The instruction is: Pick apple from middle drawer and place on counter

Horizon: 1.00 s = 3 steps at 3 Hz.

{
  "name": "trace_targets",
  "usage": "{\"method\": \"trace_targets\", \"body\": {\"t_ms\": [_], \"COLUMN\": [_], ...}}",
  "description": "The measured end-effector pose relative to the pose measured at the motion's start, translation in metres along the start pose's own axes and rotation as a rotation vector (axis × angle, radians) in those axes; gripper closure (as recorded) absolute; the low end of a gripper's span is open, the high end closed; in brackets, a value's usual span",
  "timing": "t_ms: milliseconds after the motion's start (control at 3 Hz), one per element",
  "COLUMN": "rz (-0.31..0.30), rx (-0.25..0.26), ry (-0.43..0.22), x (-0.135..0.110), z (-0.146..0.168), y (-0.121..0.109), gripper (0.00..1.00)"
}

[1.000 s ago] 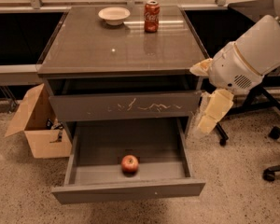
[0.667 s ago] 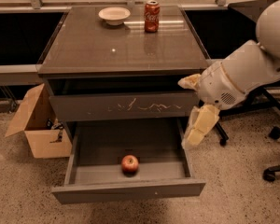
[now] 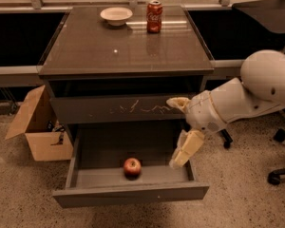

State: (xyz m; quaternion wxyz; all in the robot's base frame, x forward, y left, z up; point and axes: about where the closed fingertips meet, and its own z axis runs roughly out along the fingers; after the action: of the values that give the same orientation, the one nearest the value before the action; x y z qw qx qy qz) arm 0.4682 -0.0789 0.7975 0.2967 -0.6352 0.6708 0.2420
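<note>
The apple point(image 3: 132, 166), small, round and red, lies in the open middle drawer point(image 3: 133, 194), near the middle of its front. The counter point(image 3: 123, 49) is the glossy grey-brown cabinet top above. My gripper point(image 3: 178, 127) hangs at the right side of the cabinet, over the drawer's right edge. It is open and empty. One cream finger point(image 3: 176, 102) is against the scratched drawer front point(image 3: 118, 109). The other finger point(image 3: 187, 149) points down into the drawer, to the right of the apple and apart from it.
A white bowl point(image 3: 116, 15) and a red cola can point(image 3: 154, 16) stand at the back of the counter. An open cardboard box point(image 3: 35, 127) sits on the floor to the left. Office chair bases point(image 3: 279, 172) stand on the right.
My arm has swung left and down, bringing the gripper from beside the cabinet to over the open drawer's right edge. The apple has not moved.
</note>
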Motion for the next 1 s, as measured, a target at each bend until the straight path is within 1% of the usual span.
{"method": "trace_targets", "body": {"t_ms": [333, 667, 1000], "rz": [-0.006, 0.006, 0.027], "rx": [-0.035, -0.050, -0.084], "ry": [-0.067, -0.057, -0.039], "x": [0.012, 0.021, 0.038], "z": [0.036, 0.050, 0.079], "y": [0.002, -0.002, -0.009], "gripper": [0.00, 0.00, 0.00]}}
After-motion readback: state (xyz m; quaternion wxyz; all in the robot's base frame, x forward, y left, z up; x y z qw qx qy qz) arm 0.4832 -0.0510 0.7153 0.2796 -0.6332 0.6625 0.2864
